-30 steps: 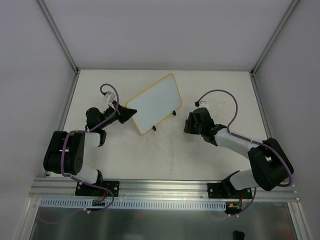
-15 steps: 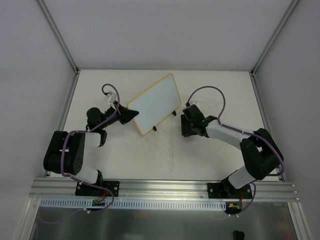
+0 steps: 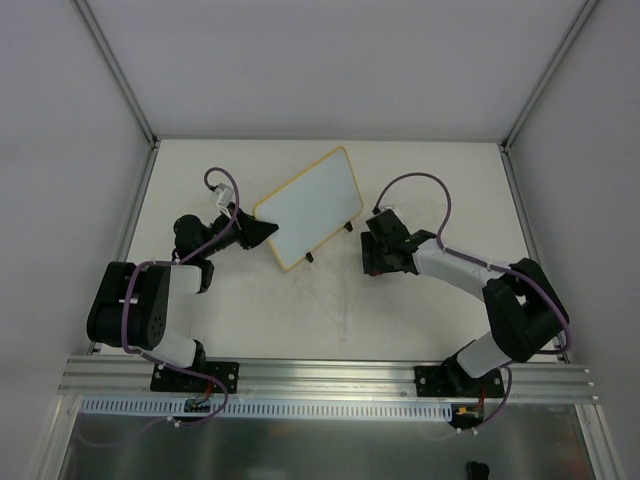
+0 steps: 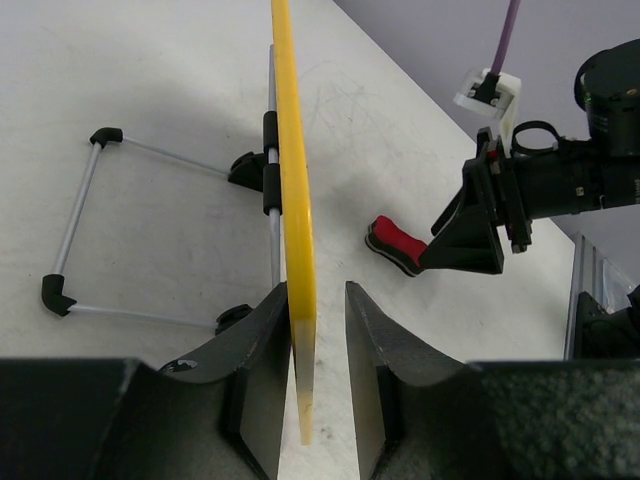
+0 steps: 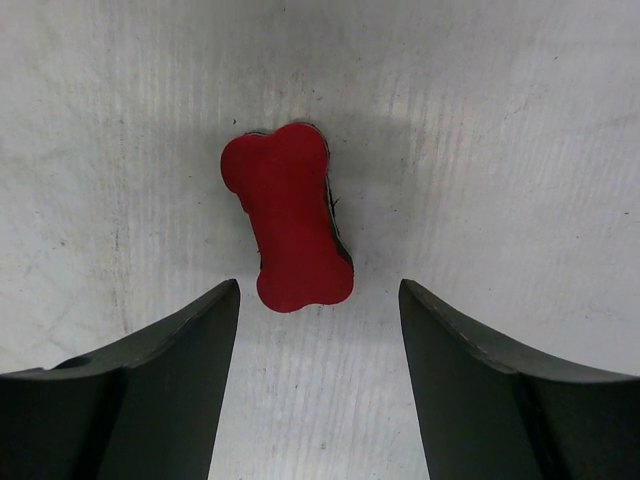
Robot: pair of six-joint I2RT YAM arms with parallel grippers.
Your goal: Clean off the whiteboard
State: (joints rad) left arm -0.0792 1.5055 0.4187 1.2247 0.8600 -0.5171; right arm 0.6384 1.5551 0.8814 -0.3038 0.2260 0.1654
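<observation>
Left claw (image 4: pixel 315 298), jaws slightly parted with a gap on one side, straddles the thin yellow edge of the whiteboard (image 4: pixel 292 170), propped on a black-tipped wire stand (image 4: pixel 57 292) between both arms; beyond, a red bone-shaped eraser (image 5: pixel 288 225) lies flat on the scuffed white table (image 5: pixel 520 120) beneath the right claw (image 5: pixel 318 290), its jaws open and untouching.

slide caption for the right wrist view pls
Open jaws frame one end of a red bone-shaped eraser lying free on the scuffed white table.
</observation>
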